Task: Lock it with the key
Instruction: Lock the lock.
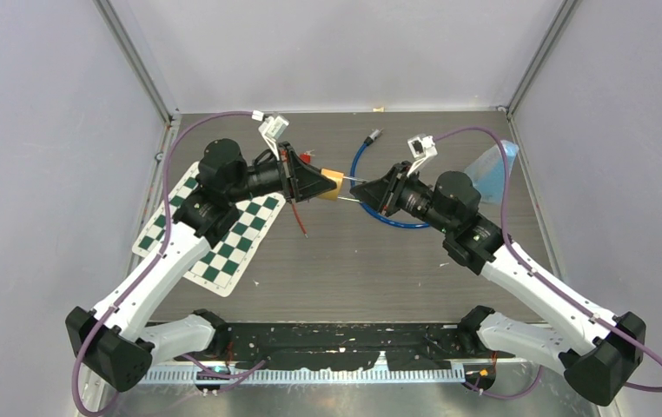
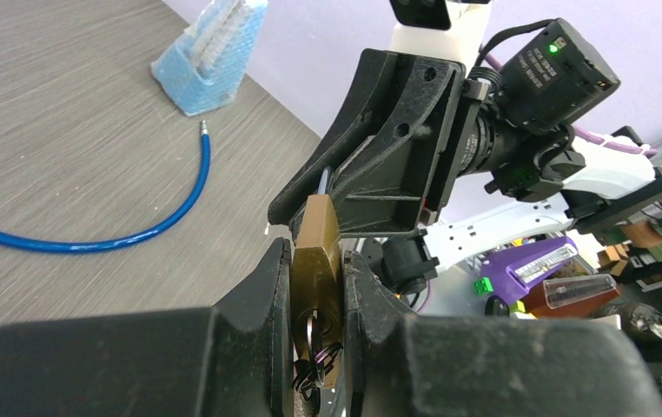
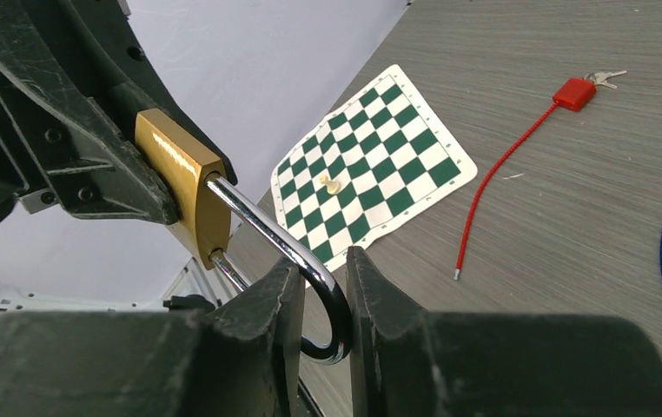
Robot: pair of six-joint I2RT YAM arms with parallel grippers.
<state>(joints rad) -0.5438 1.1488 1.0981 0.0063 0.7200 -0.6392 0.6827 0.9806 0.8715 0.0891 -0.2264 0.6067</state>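
A brass padlock [image 1: 333,184] is held in the air between the two arms. My left gripper [image 1: 314,184] is shut on its body [image 2: 317,230]; in the left wrist view a dark key ring [image 2: 326,334] hangs at the keyhole between my fingers. My right gripper [image 1: 371,194] is shut on the padlock's silver shackle [image 3: 306,261], which shows raised out of the brass body [image 3: 180,178]. The key's blade is hidden.
A green chessboard mat [image 1: 223,230] lies on the left. A red cable lock [image 1: 308,157] with small keys [image 3: 604,78] lies behind the left gripper, its red cable [image 3: 501,169] trailing forward. A blue cable loop [image 1: 358,165] and a blue bubble-wrap packet [image 1: 493,165] lie at the right.
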